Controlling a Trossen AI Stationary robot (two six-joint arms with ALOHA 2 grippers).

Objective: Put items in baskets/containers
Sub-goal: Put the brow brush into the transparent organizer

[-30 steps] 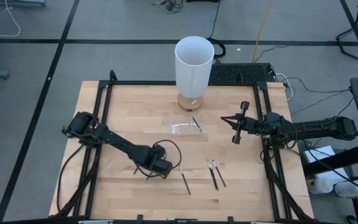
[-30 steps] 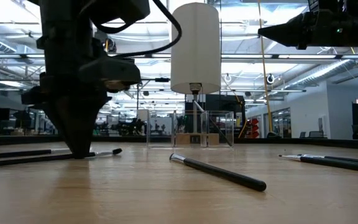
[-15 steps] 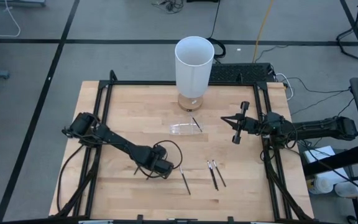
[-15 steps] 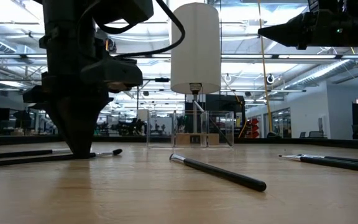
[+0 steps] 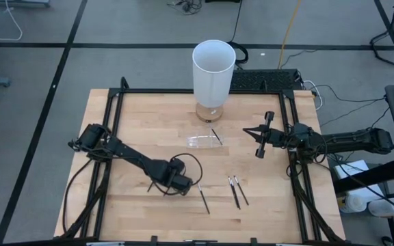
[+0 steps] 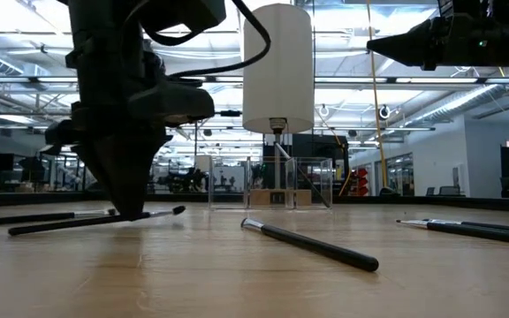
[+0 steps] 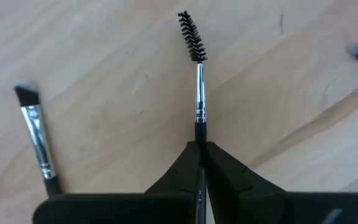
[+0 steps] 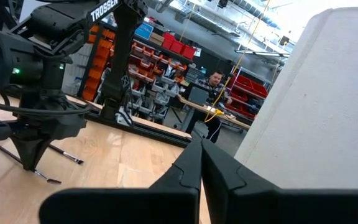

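On the near-left part of the wooden bench (image 5: 142, 123), the left pincer (image 5: 185, 183) points down at the surface, its fingers (image 7: 225, 177) clamped tight on the dark handle of a spoolie brush (image 7: 197, 81), whose bristled head sticks out past the fingertips. Just beside it lies a flat-tipped brush (image 7: 36, 134), and another dark brush (image 5: 203, 199) rests close by on the wood. Toward the middle, a pair of brushes (image 5: 237, 190) lie side by side near the front edge. Farther back, the clear plastic container (image 5: 203, 141) sits on the bench with one brush (image 5: 215, 136) leaning at its rim, and the tall white cylinder (image 5: 213, 70) stands behind it. At the right, the right pincer (image 5: 258, 141) hovers above the bench with its fingers pressed together on nothing.
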